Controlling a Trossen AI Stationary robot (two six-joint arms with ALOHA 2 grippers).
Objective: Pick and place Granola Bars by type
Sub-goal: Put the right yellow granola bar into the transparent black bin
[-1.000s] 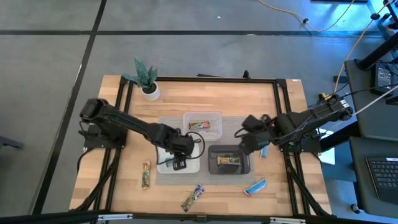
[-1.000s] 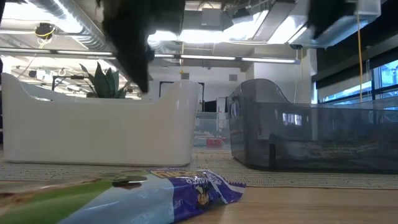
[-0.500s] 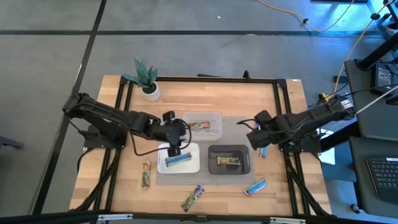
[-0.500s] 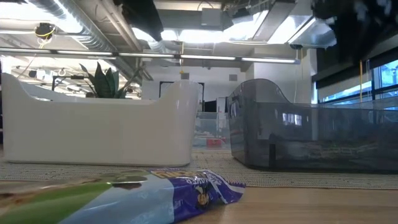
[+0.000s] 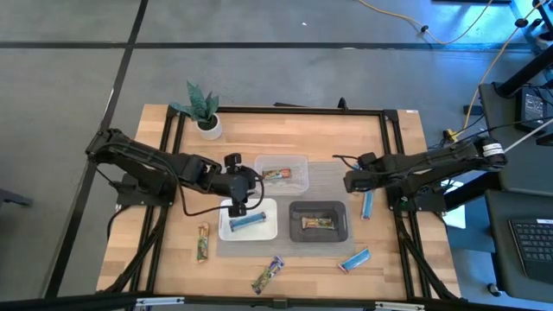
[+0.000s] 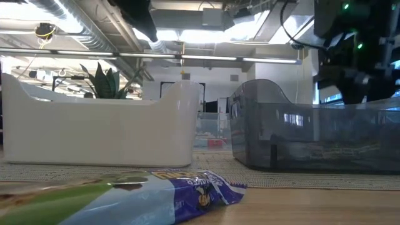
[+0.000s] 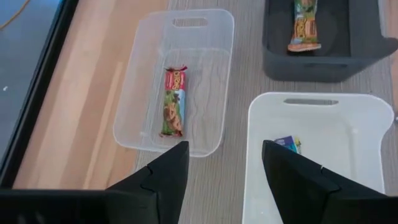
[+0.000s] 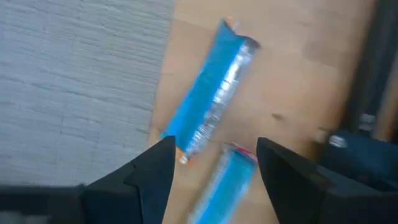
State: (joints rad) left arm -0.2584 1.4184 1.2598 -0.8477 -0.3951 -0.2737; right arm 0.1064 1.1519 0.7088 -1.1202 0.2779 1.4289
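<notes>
My left gripper [image 5: 239, 200] [image 7: 225, 149] is open and hangs over the far rim of the white tray [image 5: 226, 226], which has a blue granola bar [image 5: 246, 222] lying flat in it. The clear tray [image 5: 298, 162] holds a brown-green bar [image 7: 173, 102]. The dark tray [image 5: 295, 231] holds another bar [image 5: 315, 223]. My right gripper [image 5: 349, 181] [image 8: 216, 149] is open, near a blue bar [image 5: 367, 204] [image 8: 214, 102] lying on the wood beside the grey mat. A second blue wrapper [image 8: 225, 180] lies right by it. Neither gripper touches anything.
Loose on the table's near part are a brown-green bar [image 5: 202, 242], a green-purple bar [image 5: 269, 275] [image 6: 156, 194] and a blue bar [image 5: 355, 259]. A potted plant [image 5: 204, 112] stands at the far left corner. Black frame rails [image 5: 393, 155] run along the table's sides.
My left gripper has risen out of the white tray and drawn back toward the far edge, leaving the blue bar lying in the tray. My right gripper has moved away from the dark tray, toward the table's right and far side, over the blue bar there.
</notes>
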